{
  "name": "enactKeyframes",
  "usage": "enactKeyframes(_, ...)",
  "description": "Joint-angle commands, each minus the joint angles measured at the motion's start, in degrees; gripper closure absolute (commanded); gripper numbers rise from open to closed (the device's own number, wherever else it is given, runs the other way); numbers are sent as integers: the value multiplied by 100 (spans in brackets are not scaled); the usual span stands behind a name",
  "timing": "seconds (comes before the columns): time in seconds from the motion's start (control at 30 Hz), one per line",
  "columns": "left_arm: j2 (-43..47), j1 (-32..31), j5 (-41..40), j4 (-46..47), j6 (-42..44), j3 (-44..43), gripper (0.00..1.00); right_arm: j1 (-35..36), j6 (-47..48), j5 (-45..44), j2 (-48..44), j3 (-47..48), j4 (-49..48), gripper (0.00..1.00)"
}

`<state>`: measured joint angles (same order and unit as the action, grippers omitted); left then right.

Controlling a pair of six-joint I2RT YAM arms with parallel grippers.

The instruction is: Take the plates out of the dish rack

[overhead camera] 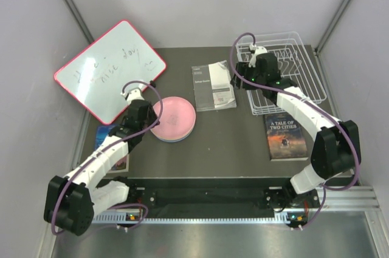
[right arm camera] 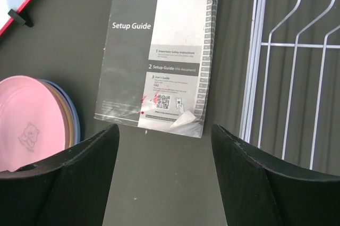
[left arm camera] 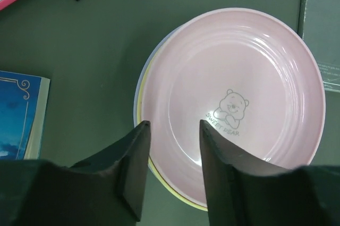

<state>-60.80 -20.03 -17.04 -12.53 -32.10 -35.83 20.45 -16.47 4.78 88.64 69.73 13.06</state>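
The plates lie in one stack on the dark table, left of centre. The pink plate (overhead camera: 174,116) (left arm camera: 239,88) (right arm camera: 29,122) is on top and bears a small bear print. Rims of an orange-yellow plate (left arm camera: 159,175) and a bluish plate (right arm camera: 77,125) peek out under it. The white wire dish rack (overhead camera: 304,76) (right arm camera: 297,45) stands at the back right with no plate showing in it. My left gripper (overhead camera: 156,118) (left arm camera: 172,125) is open above the stack's near-left rim. My right gripper (overhead camera: 246,82) (right arm camera: 164,127) is open and empty over bare table beside the rack's left edge.
A red-framed whiteboard (overhead camera: 109,70) leans at the back left. A Canon setup guide (overhead camera: 214,87) (right arm camera: 159,50) lies between the stack and the rack. A paperback (overhead camera: 284,136) lies in front of the rack. A blue book (left arm camera: 18,114) lies left of the stack.
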Motion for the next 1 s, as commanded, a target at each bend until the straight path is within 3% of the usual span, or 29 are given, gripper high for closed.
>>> enactKeyframes(0.0, 138, 8, -141, 6, -7, -99, 45, -85, 126, -126, -260, 31, -93, 30)
enactKeyframes(0.1, 217, 8, -291, -47, 54, -160, 33, -120, 153, -161, -268, 14, -84, 29)
enactKeyframes(0.33, 428, 8, -125, 295, 449, -336, 20, -216, 372, -608, -461, 23, -23, 25)
enactKeyframes(0.6, 209, 8, -72, 717, 907, -916, 14, -313, 794, -1549, -1198, -311, -417, 16)
enactKeyframes(0.97, -511, 8, 183, 1375, 1223, -1611, 14, -305, 996, -2762, -2702, -1796, -1577, 0)
